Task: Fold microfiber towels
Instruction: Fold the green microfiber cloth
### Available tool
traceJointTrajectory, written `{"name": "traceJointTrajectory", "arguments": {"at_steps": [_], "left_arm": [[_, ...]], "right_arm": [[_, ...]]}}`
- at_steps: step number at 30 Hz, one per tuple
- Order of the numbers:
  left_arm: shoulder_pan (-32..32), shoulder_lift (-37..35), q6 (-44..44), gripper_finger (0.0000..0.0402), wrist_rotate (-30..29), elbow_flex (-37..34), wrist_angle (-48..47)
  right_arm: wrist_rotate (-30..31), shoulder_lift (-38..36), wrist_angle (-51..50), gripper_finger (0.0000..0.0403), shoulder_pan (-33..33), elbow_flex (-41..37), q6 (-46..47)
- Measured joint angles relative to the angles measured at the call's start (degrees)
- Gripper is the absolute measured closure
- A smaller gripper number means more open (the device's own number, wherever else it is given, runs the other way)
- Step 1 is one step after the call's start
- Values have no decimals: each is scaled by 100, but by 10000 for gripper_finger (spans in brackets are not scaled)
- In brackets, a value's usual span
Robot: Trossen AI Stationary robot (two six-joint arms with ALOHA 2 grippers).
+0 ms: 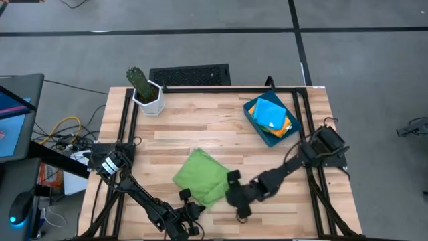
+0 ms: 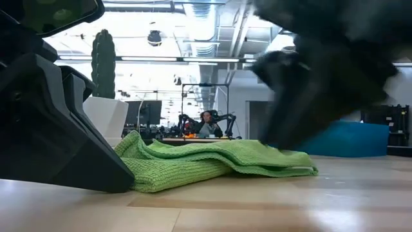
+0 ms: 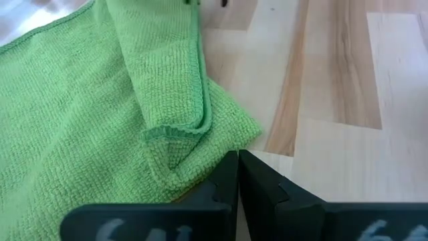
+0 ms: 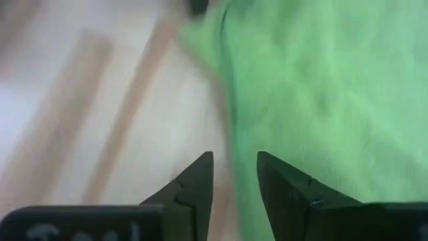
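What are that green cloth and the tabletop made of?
The green towel looks like soft microfiber: a matte, fine looped weave with a stitched hem, draping in limp folds. The table appears to be wood, likely butcher block: pale and tan planks joined side by side, with visible grain and a smooth, faintly glossy finish.

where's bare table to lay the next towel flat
Widest bare wood: the middle band between the potted cactus and the blue tray, beyond the lime green towel. A smaller patch lies below the tray, beyond the right arm. The near edge is crowded: both pincers, left and right, flank the towel.
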Motion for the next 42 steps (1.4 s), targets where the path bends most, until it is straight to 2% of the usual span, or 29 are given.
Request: {"name": "traceJointTrajectory", "arguments": {"at_steps": [7, 16, 19, 26, 35, 42], "left_arm": [[0, 0, -9, 395, 26, -2, -4], [-4, 0, -48, 395, 59, -4, -7], [-4, 0, -46, 395, 62, -4, -9], [-4, -2, -48, 395, 89, -7, -11], [-24, -2, -46, 395, 121, -7, -15], [-26, -2, -48, 395, 133, -9, -15]], "right_arm": [[619, -20, -207, 267, 314, -353, 141], [574, -4, 34, 261, 160, -640, 289], [572, 6, 14, 284, 162, -646, 313], [571, 17, -3, 387, 160, -652, 306], [577, -14, -580, 396, 101, -254, 167], [389, -146, -1105, 392, -268, 130, -106]]}}
